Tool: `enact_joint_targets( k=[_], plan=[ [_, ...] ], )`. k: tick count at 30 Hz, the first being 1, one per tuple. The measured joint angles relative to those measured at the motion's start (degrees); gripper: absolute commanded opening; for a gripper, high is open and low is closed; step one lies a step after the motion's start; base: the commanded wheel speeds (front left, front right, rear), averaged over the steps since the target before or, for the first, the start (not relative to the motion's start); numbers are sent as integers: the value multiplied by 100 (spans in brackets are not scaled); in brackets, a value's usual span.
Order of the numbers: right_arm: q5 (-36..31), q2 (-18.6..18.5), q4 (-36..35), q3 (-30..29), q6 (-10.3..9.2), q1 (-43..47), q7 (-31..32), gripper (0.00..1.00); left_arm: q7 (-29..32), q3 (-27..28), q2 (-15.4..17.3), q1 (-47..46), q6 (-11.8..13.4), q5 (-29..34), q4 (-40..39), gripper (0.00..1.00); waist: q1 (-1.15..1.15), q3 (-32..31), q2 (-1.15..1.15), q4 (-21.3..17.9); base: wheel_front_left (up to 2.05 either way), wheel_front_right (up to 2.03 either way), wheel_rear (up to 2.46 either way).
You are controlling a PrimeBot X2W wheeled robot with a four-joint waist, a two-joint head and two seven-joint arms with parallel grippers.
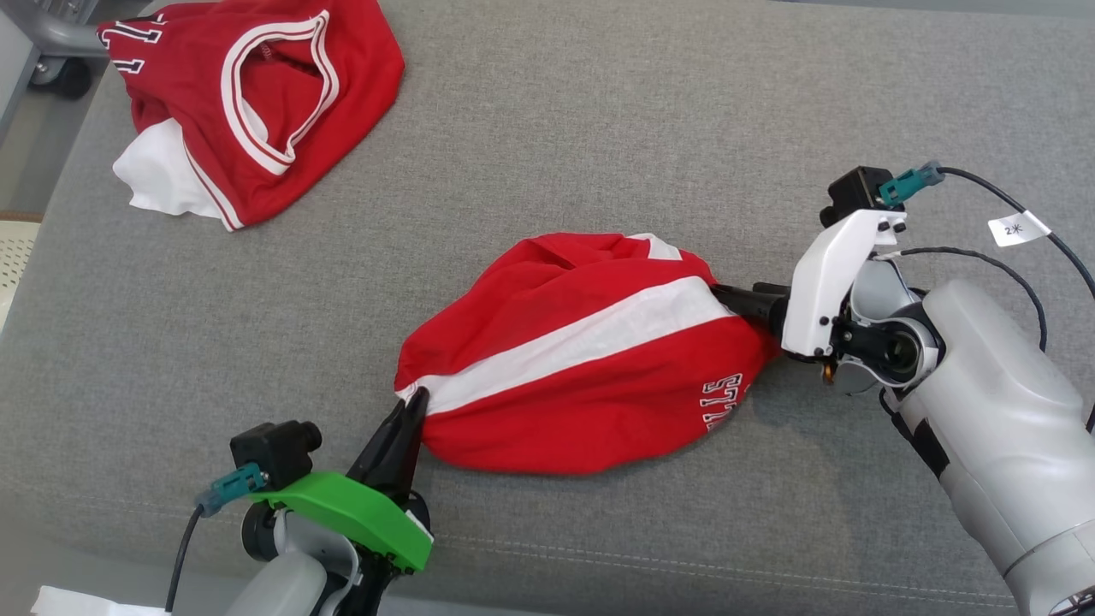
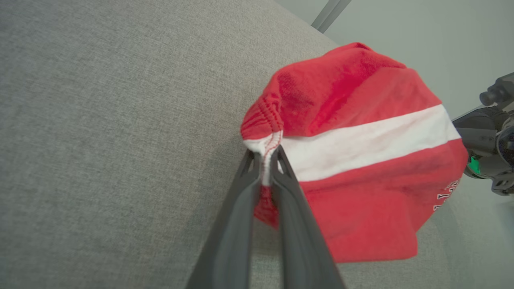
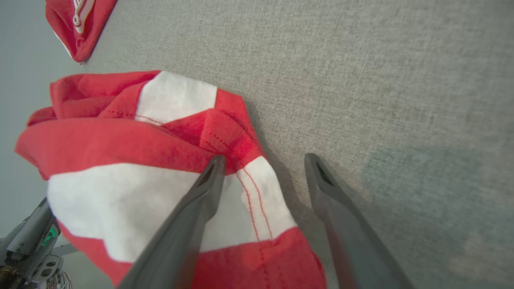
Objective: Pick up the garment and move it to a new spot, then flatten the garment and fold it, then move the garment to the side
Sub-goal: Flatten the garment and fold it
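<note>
A red garment (image 1: 582, 351) with a white stripe and white lettering lies bunched in the middle of the grey fabric surface (image 1: 599, 128). My left gripper (image 1: 412, 402) is shut on its near-left corner; the left wrist view shows the stitched hem pinched between the fingers of the left gripper (image 2: 265, 154), with the garment (image 2: 361, 160) beyond. My right gripper (image 1: 727, 299) is at the garment's right end. In the right wrist view the right gripper (image 3: 265, 159) stands open, and a hemmed corner of the garment (image 3: 140, 152) lies between its fingers, against the left finger.
A second red jersey (image 1: 257, 94) with white trim and a white cloth under it lies crumpled at the far left of the surface; the jersey (image 3: 76, 24) also shows in the right wrist view. A cart wheel (image 1: 60, 77) stands off the far-left edge.
</note>
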Motion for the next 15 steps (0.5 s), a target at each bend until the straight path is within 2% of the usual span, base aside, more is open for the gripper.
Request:
enact_joint_targets(
  k=[1,2,3,5,15],
  plan=[
    [74,-2,-8,2,0,-4,44,80,0,2,0,-2,-1,0,5,0,0,4,0,1,0,0,0],
    [132,-5,-30,11,0,-9,70,47,0,4,-1,-5,-1,1,11,0,0,7,0,0,0,0,0],
    [186,-8,-55,15,0,-18,88,36,0,7,-2,-12,-1,2,18,0,0,9,0,-1,0,0,0],
    [325,-13,-154,67,0,-47,90,0,-1,37,-3,-19,-1,10,33,0,0,8,0,-12,0,0,0],
    [871,-66,-772,118,0,-137,-7,0,-1,325,1,-22,-1,8,10,0,0,-53,0,-180,0,0,0]
  ],
)
